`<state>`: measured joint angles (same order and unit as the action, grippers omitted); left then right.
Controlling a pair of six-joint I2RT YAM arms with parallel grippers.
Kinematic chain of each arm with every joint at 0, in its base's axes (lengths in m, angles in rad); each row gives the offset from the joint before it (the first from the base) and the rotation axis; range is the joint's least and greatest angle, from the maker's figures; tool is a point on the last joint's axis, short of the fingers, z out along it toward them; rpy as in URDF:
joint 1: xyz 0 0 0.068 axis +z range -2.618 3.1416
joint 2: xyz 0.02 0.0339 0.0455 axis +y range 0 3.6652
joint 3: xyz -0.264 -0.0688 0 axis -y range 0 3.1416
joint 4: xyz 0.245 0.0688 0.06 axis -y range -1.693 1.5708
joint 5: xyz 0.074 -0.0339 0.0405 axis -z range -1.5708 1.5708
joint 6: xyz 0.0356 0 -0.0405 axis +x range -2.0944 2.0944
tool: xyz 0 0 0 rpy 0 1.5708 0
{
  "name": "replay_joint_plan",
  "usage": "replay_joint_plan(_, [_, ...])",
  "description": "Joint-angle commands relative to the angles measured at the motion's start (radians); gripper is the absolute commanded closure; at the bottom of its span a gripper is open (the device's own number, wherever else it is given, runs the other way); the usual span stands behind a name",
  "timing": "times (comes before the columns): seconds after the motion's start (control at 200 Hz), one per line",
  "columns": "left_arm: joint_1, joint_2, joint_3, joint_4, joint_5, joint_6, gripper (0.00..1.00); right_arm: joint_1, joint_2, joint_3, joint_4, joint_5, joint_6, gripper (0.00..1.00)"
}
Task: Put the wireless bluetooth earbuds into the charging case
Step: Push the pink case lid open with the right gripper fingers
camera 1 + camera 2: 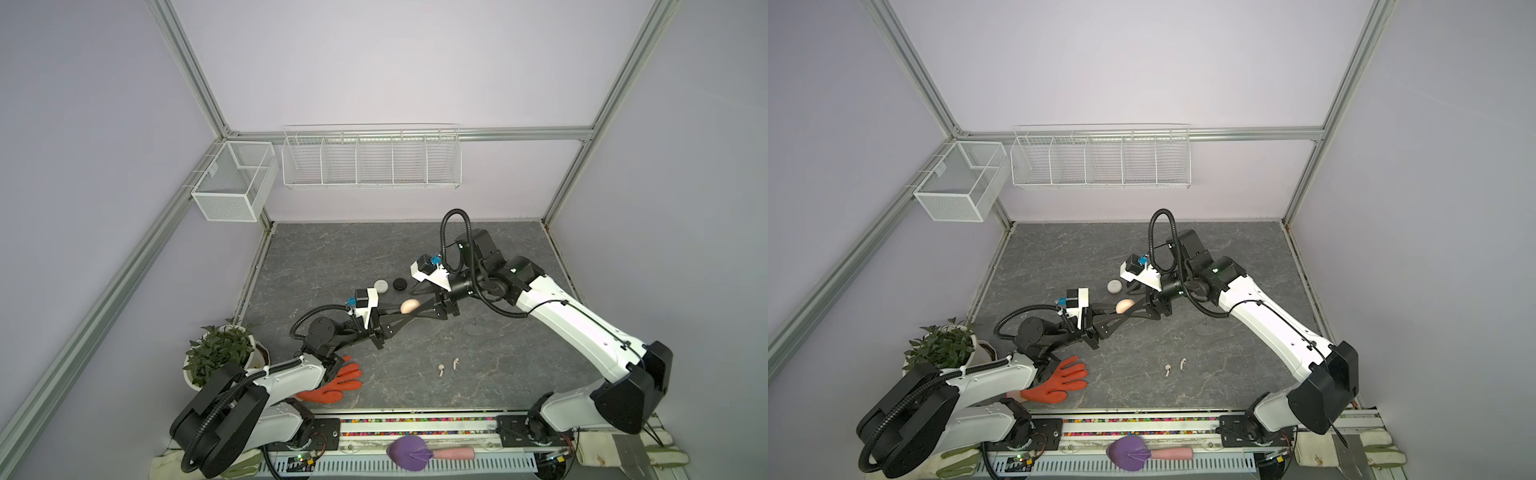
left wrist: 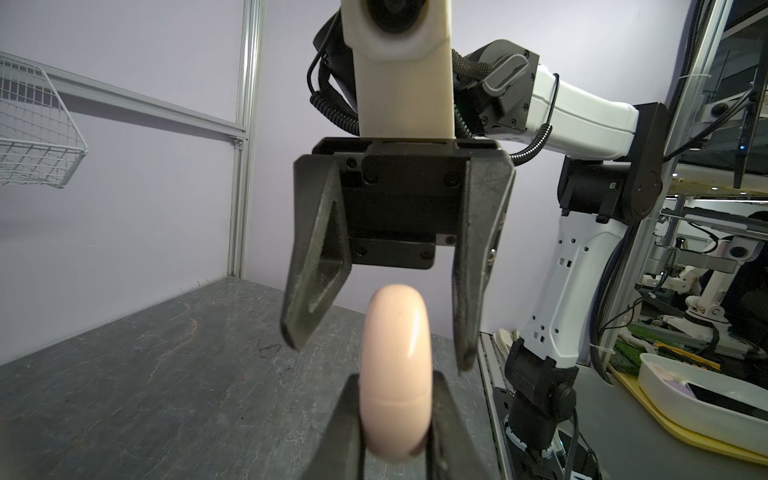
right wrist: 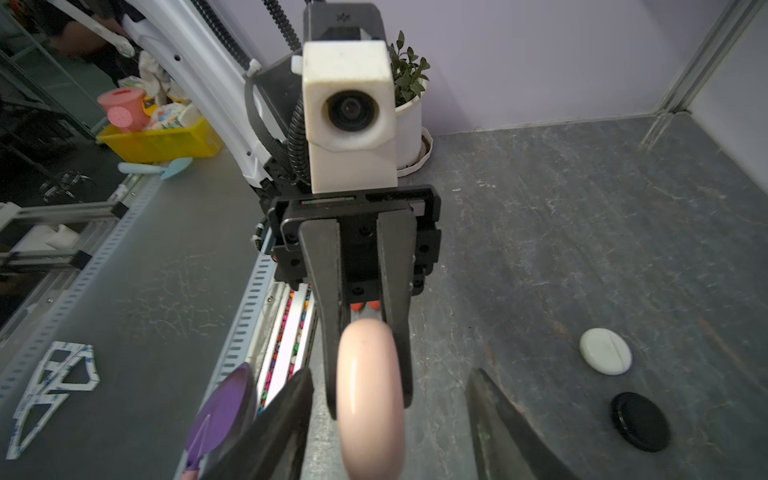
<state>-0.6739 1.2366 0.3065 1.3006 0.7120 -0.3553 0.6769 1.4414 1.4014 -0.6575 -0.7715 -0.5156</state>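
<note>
Stretches both arms low over the tabletop [image 1: 498,353], hands meeting tip to tip near its middle. Grips the pale pink charging case [image 1: 409,306] with the left hand [image 2: 395,432], fingers shut on its flat faces, the case standing on edge and lifted clear of the tabletop. Spreads the right hand [image 2: 378,351] wide around the case's free end, gaps showing on both sides. Reveals, in the left wrist view, a fine seam line across the glossy, closed case. Reveals, in the right wrist view, a white puck [image 3: 605,351] and a black puck [image 3: 640,420] lying on the tabletop beside the right hand. Shows, in both top views, two pale pink earbuds [image 1: 456,363] lying side by side on the tabletop, well apart from both hands, on the robot's side of them.
</note>
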Motion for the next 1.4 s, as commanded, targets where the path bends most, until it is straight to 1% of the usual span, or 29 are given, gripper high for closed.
replay_joint_plan(0.0, [-0.001, -0.023, 0.016, -0.025, 0.01, 0.04, 1.0, 0.044, -0.09, -0.055, 0.092, 0.151, -0.024, 0.32])
replay_joint_plan(0.125, [-0.001, -0.045, 0.017, -0.115, 0.023, 0.091, 1.0, 0.121, -0.176, -0.192, 0.224, 0.376, -0.145, 0.31])
replay_joint_plan(0.195, [-0.001, -0.064, 0.017, -0.172, 0.026, 0.122, 1.0, 0.132, -0.198, -0.209, 0.256, 0.431, -0.153, 0.32])
replay_joint_plan(0.305, [-0.001, -0.09, 0.011, -0.225, 0.018, 0.156, 1.0, 0.135, -0.209, -0.207, 0.27, 0.426, -0.145, 0.34])
replay_joint_plan(0.445, [-0.001, -0.111, 0.009, -0.267, 0.014, 0.171, 1.0, 0.136, -0.207, -0.209, 0.296, 0.438, -0.148, 0.35])
replay_joint_plan(0.63, [-0.001, -0.128, 0.002, -0.27, 0.0, 0.175, 1.0, 0.136, -0.176, -0.182, 0.262, 0.437, -0.166, 0.35])
replay_joint_plan(0.755, [-0.001, -0.135, 0.0, -0.283, -0.005, 0.176, 1.0, 0.135, -0.173, -0.18, 0.27, 0.457, -0.169, 0.35])
replay_joint_plan(1.064, [-0.001, -0.14, -0.009, -0.282, -0.005, 0.174, 1.0, 0.136, -0.16, -0.148, 0.304, 0.485, -0.135, 0.36])
replay_joint_plan(1.394, [-0.001, -0.158, -0.021, -0.297, -0.011, 0.182, 1.0, 0.136, -0.148, -0.13, 0.308, 0.477, -0.104, 0.35])
